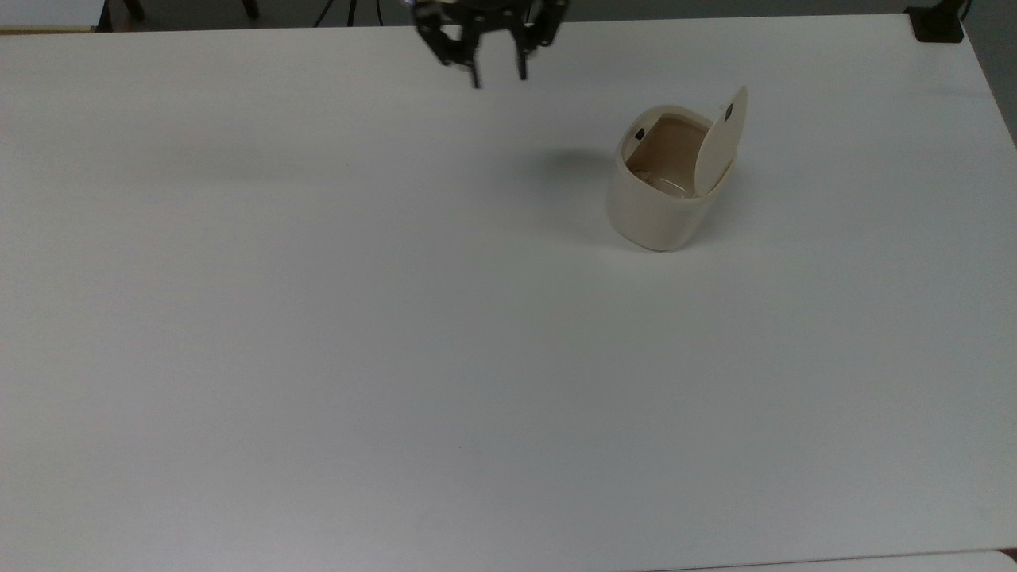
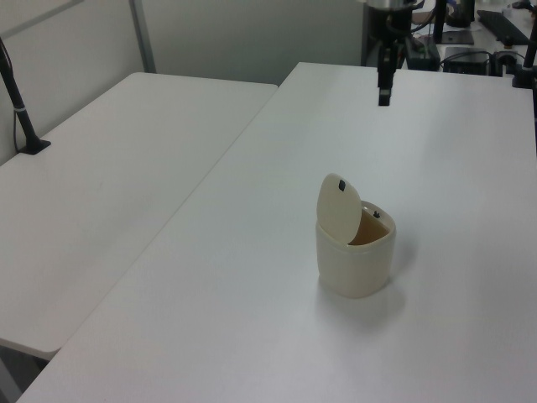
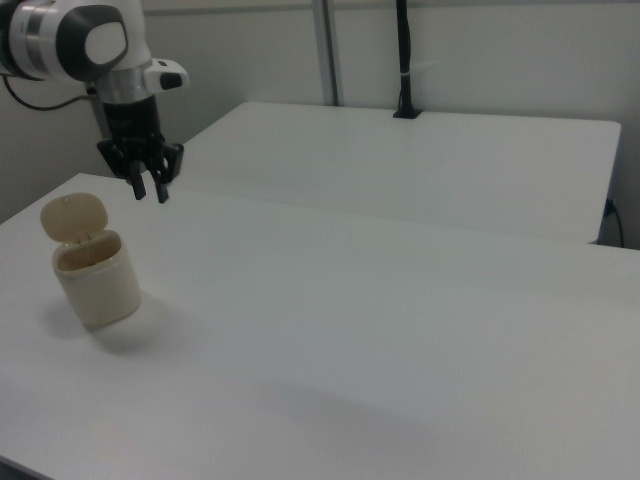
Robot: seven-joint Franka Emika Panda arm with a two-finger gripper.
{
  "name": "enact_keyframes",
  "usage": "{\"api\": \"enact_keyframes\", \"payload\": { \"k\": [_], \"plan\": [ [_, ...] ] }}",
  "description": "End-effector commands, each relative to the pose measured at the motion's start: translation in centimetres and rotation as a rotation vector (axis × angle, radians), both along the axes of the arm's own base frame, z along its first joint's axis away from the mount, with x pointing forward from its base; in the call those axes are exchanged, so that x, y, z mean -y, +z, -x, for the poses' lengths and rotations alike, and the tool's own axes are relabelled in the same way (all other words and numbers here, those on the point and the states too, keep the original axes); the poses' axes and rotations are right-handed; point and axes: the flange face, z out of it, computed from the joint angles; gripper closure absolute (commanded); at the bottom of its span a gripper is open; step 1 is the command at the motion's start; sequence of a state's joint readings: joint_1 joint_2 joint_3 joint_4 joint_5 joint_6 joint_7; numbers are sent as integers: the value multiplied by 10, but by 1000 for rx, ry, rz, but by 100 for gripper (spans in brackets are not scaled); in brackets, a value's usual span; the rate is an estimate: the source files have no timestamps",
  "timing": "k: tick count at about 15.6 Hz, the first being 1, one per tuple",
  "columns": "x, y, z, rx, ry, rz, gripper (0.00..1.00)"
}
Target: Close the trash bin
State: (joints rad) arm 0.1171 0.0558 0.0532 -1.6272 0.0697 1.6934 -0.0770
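Top view first, taken from its left to its right: a broad white table [image 1: 318,318] is seen, and near its far edge the gripper [image 1: 499,78] is held above the surface with its two black fingers [image 1: 475,79] spread apart and nothing between them. Well to the top view's right of it, the trash bin [image 1: 655,210] is found standing upright on the table, its lid [image 1: 721,141] raised on the hinge at the top view's right side of the rim, so that the brown inside is exposed. A small black mark is seen at the rim on the top view's left.

In the left view, a second table [image 2: 109,210] is shown at the left view's left; the trash bin [image 2: 357,264] is placed nearer the camera, well apart from the gripper [image 2: 384,99] behind it.

In the right view, the bin [image 3: 95,285] is seen at the right view's left, with the gripper [image 3: 147,190] above and behind it.
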Motion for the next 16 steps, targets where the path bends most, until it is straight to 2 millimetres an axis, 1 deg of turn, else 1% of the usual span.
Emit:
{"api": "enact_keyframes", "payload": {
  "k": [1, 2, 4, 6, 8, 10, 11, 14, 15, 16],
  "plan": [
    [-67, -10, -24, 132, 141, -59, 100],
    [-84, -15, -27, 160, 165, -65, 100],
    [-111, -21, -28, 191, 215, -77, 100],
    [-132, -8, -34, 263, 223, -118, 100],
    [-156, -8, -34, 279, 254, -130, 100],
    [-178, -7, -27, 280, 289, -135, 100],
    [-188, -9, -22, 276, 307, -136, 100],
    [-221, -27, -11, 248, 360, -129, 100],
    [-226, -31, -8, 240, 371, -126, 100],
    [-227, -36, -8, 227, 377, -122, 100]
  ]
}}
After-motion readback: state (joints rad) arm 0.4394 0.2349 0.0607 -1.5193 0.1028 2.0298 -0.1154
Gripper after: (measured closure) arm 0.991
